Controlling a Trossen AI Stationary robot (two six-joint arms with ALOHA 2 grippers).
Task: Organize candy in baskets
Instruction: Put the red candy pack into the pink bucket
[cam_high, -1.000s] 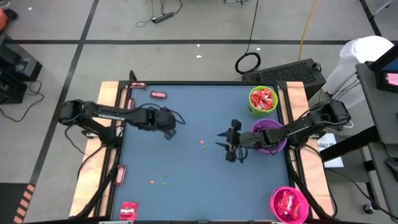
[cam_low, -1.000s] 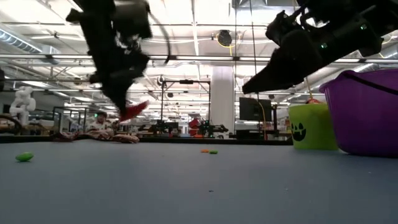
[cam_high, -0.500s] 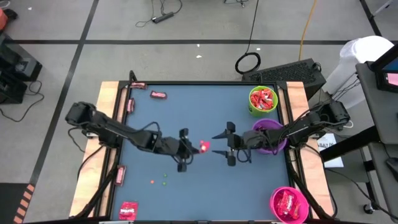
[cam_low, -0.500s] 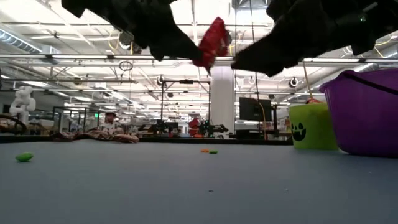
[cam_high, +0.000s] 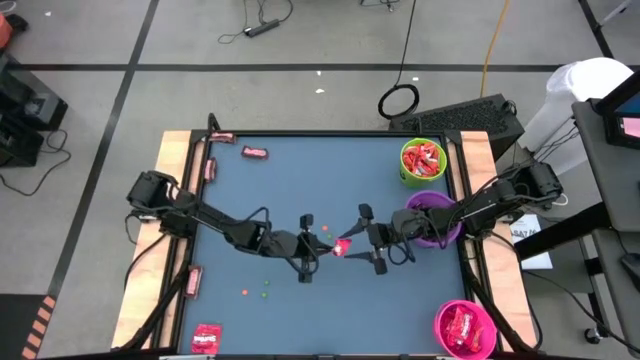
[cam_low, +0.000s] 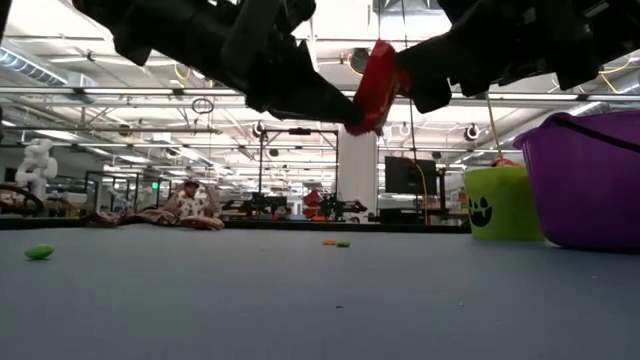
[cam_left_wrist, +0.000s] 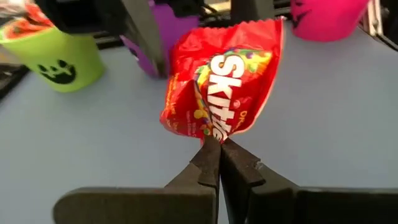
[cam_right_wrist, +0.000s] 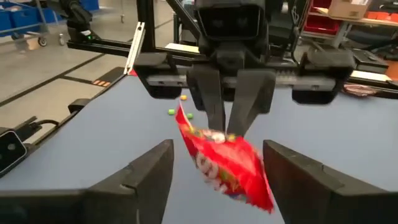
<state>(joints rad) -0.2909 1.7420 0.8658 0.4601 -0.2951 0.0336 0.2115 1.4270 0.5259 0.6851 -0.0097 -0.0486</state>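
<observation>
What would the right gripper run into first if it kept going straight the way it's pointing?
The red candy packet, pinched by the shut left gripper, hangs between the right gripper's open fingers. Beyond it, probably the left gripper itself.

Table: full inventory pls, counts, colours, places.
Skittles packet: 1, red, held in the air mid-table.
Loose candy packets: 5, red to pinkish, one at the table's far left, the others along the table's left edge and near-left corner.
Green basket: 1, lime, far right, candy inside.
Purple basket: 1, right edge.
Pink basket: 1, near-right corner, candy inside.
Loose round sweets: a few, red, green and orange, mid-table.
Left claw: shut on the Skittles packet.
Right claw: open around it.
</observation>
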